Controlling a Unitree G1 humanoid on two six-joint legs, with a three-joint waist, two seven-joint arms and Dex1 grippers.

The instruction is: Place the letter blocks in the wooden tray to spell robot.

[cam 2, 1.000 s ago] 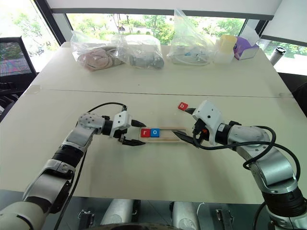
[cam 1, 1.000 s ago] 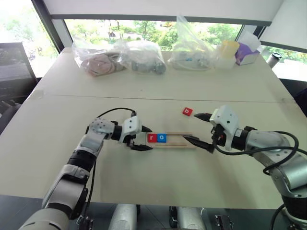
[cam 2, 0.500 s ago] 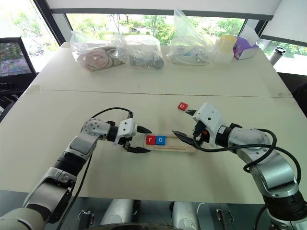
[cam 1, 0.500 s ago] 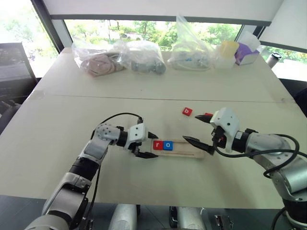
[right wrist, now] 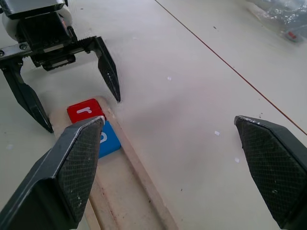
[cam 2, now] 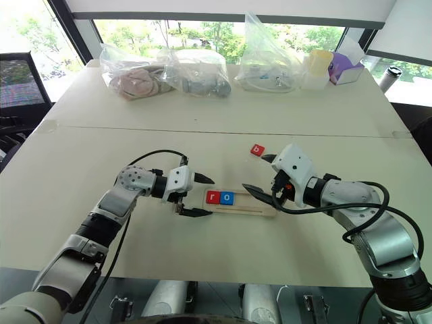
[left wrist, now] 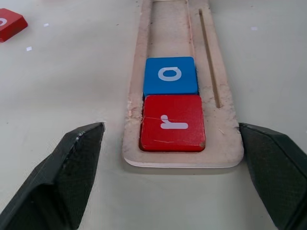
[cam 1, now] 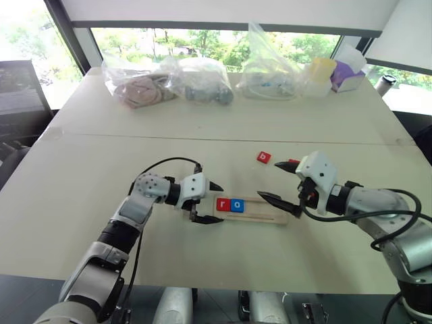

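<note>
Red r block [left wrist: 172, 122], blue o block [left wrist: 170, 74] in wooden tray [left wrist: 136, 110]; left claw [cam 1: 206, 203] open.

Pale raw wooden tray [left wrist: 136, 110] — rough, chipped edge; glossy painted letter blocks [left wrist: 171, 122]; matt cream table [cam 1: 223, 121] — crinkled clear plastic bags [cam 1: 202, 77].

Table [cam 1: 81, 196] seen from above by the paired head views, facing forward and down, left wrist view set close along the wooden tray [left wrist: 225, 143], right wrist view facing back, tray end shared.
</note>
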